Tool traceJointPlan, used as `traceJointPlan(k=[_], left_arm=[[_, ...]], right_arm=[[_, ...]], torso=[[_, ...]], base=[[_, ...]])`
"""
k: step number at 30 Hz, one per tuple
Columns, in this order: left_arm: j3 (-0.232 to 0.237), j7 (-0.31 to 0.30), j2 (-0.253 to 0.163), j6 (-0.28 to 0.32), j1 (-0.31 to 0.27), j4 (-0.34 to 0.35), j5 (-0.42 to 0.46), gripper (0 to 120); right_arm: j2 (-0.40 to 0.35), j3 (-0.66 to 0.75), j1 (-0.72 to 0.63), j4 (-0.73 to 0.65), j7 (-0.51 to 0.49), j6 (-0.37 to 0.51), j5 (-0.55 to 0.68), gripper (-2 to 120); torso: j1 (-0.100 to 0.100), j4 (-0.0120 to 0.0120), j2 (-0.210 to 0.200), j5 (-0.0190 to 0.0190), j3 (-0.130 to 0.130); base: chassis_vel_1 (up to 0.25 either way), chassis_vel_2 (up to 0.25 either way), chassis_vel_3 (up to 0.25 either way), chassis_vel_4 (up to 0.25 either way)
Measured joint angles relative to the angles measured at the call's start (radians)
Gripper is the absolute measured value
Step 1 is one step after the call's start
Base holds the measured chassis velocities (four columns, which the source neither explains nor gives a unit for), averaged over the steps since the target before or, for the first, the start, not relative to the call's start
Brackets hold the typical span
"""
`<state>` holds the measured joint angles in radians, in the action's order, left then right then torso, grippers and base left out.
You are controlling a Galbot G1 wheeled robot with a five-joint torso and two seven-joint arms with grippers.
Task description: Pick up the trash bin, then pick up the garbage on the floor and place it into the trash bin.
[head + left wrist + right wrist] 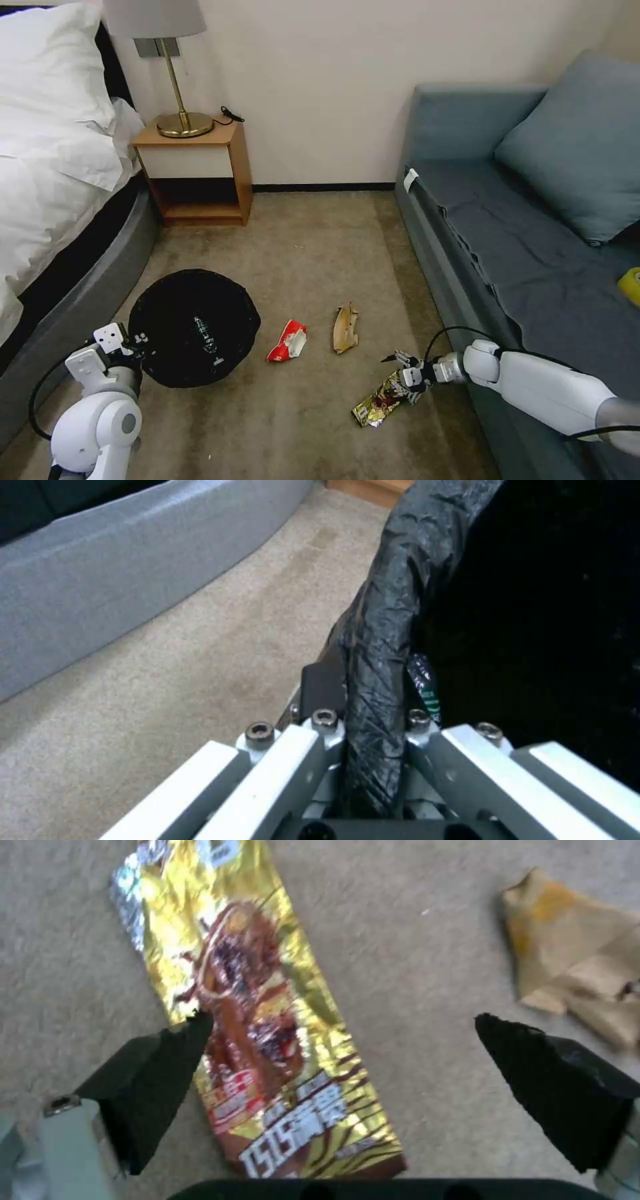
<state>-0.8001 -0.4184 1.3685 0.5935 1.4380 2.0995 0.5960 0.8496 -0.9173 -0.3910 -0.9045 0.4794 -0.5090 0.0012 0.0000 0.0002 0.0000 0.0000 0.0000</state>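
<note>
The trash bin, lined with a black bag, stands left of centre on the carpet with its mouth toward the head camera. My left gripper is shut on its near-left rim. Green-white lettering shows on the bag inside. My right gripper hangs open just above the gold-brown snack wrapper, its black fingers straddling the wrapper without touching it. On the floor between lie the red-and-white wrapper and the tan scrap, the latter also in the right wrist view.
A grey-blue sofa runs along the right, with a yellow tape roll on its seat. The bed and its grey base close off the left. A wooden nightstand with a lamp stands at the back wall.
</note>
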Motion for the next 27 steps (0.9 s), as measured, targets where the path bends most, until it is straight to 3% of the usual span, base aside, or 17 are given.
traceJointPlan(k=[17, 27], left_arm=[[0.002, -0.001, -0.001, -0.006, 0.0, 0.0, 0.002, 2], [0.003, -0.001, 0.002, -0.014, 0.003, 0.004, 0.003, 2]], right_arm=[[0.058, 0.024, -0.035, 0.111, -0.011, -0.019, -0.049, 100], [0.098, 0.034, -0.038, 0.179, -0.029, -0.027, -0.07, 100]], torso=[[0.0, -0.0001, 0.0, 0.0, 0.0], [0.0, -0.001, 0.001, -0.002, 0.0]], base=[[0.0, 0.0, 0.0, 0.0], [0.0, 0.0, 0.0, 0.0]])
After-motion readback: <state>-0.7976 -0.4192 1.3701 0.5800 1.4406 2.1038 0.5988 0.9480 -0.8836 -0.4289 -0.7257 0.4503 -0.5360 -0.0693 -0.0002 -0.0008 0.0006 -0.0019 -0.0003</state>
